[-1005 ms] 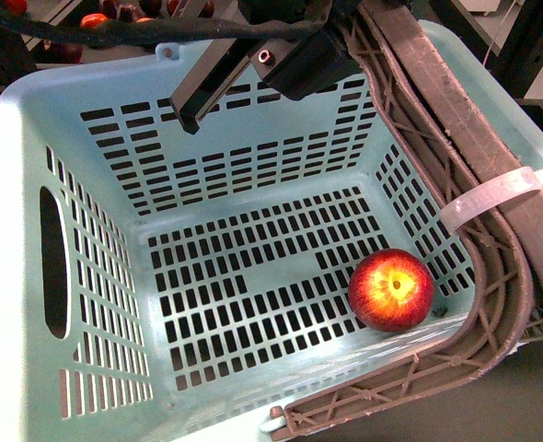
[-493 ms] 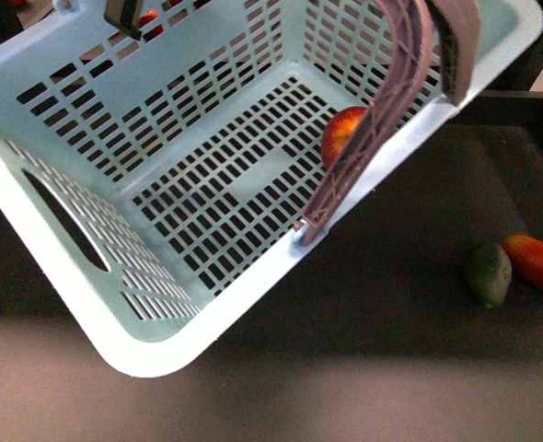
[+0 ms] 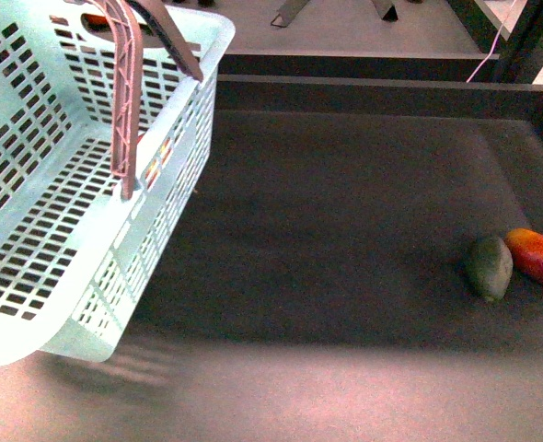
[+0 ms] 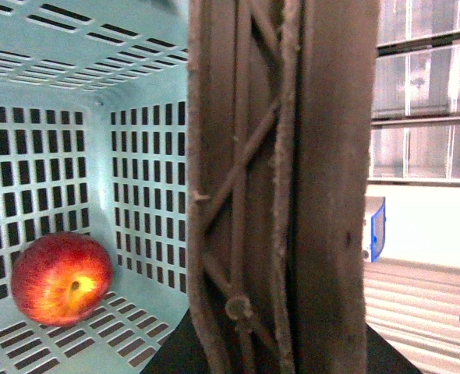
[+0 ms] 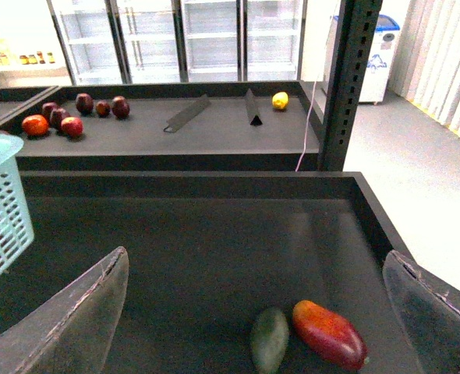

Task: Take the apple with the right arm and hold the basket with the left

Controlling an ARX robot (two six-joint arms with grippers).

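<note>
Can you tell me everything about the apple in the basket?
The apple is round, shiny and smooth. It is mostly red with orange-yellow streaks, and it has a yellow patch around its little stem dimple, which faces the left wrist camera. It looks whole, with no bites or bruises showing. It rests on the slotted floor of the light blue plastic basket, near a corner. Nothing but the basket seems to touch it. In the front view only bits of red show through the side slots.

The basket [image 3: 175,203] is smooth pale-blue plastic with a slight sheen. Its brown handle [image 4: 292,195] is matt plastic, ribbed and rough at the edges. The apple [image 4: 58,280] has glossy skin. The tabletop [image 3: 345,212] is matt black. The right tool [image 5: 255,255] has cloudy, translucent fingers [image 5: 82,319].
</note>
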